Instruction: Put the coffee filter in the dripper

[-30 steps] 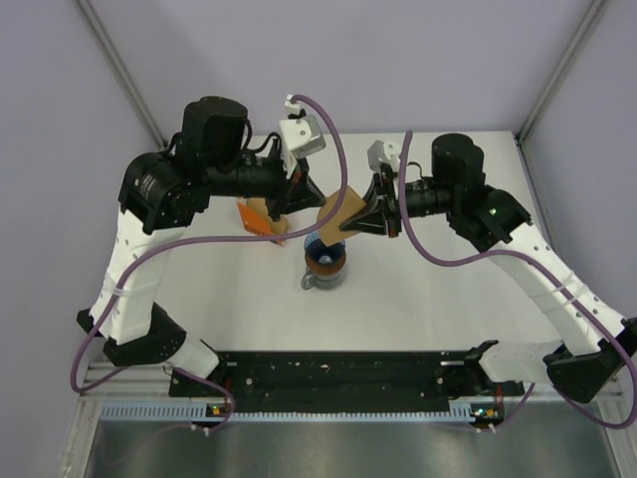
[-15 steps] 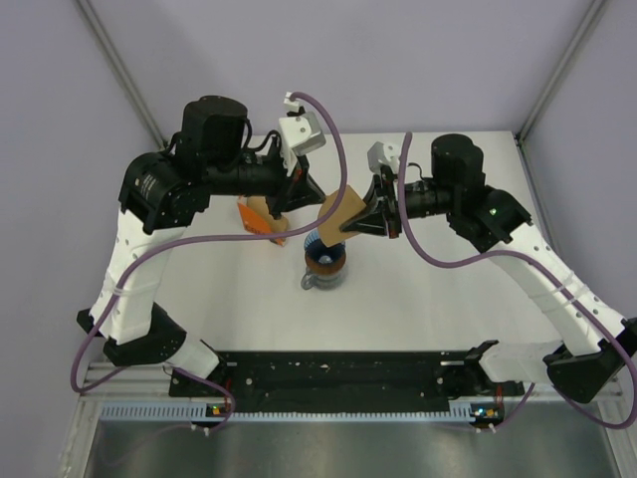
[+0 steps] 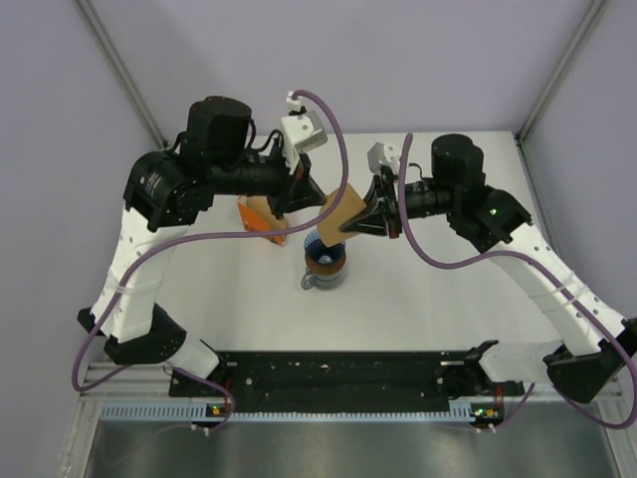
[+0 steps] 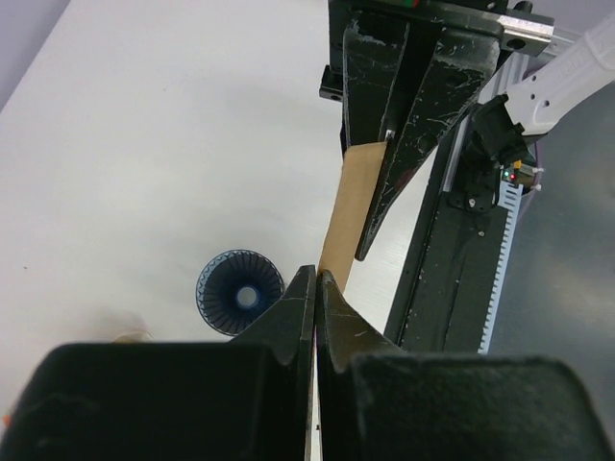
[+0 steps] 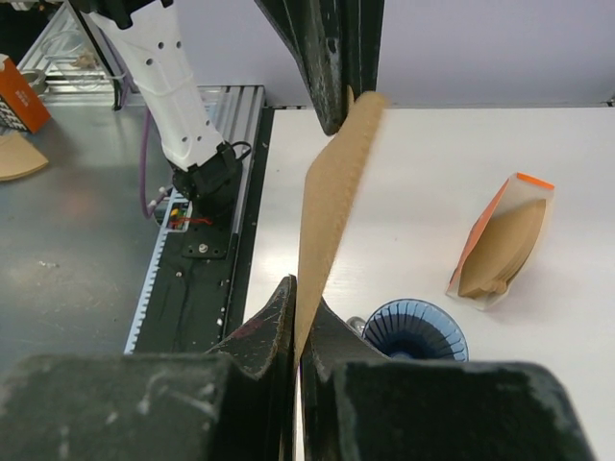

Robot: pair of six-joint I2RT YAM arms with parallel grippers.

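Observation:
The tan coffee filter (image 5: 332, 202) hangs edge-on above the table, and my right gripper (image 5: 300, 296) is shut on its lower edge. In the top view the coffee filter (image 3: 336, 211) sits between the two grippers, just above the blue ribbed dripper (image 3: 318, 242). The dripper (image 5: 413, 331) is down to the right of my right fingers. My left gripper (image 4: 316, 275) is shut, its tips right at the filter's (image 4: 351, 216) far edge; I see nothing between its jaws. The dripper (image 4: 240, 293) lies left of those tips.
The dripper rests on a glass jug with a brown ring (image 3: 323, 271). An orange-and-white pack of filters (image 5: 504, 245) lies on the white table (image 3: 448, 299) behind the left gripper (image 3: 304, 197). The black arm-base rail (image 3: 338, 373) runs along the near edge.
My left arm has shifted slightly right, bringing its shut tips closer to the filter. The right gripper and filter have stayed put.

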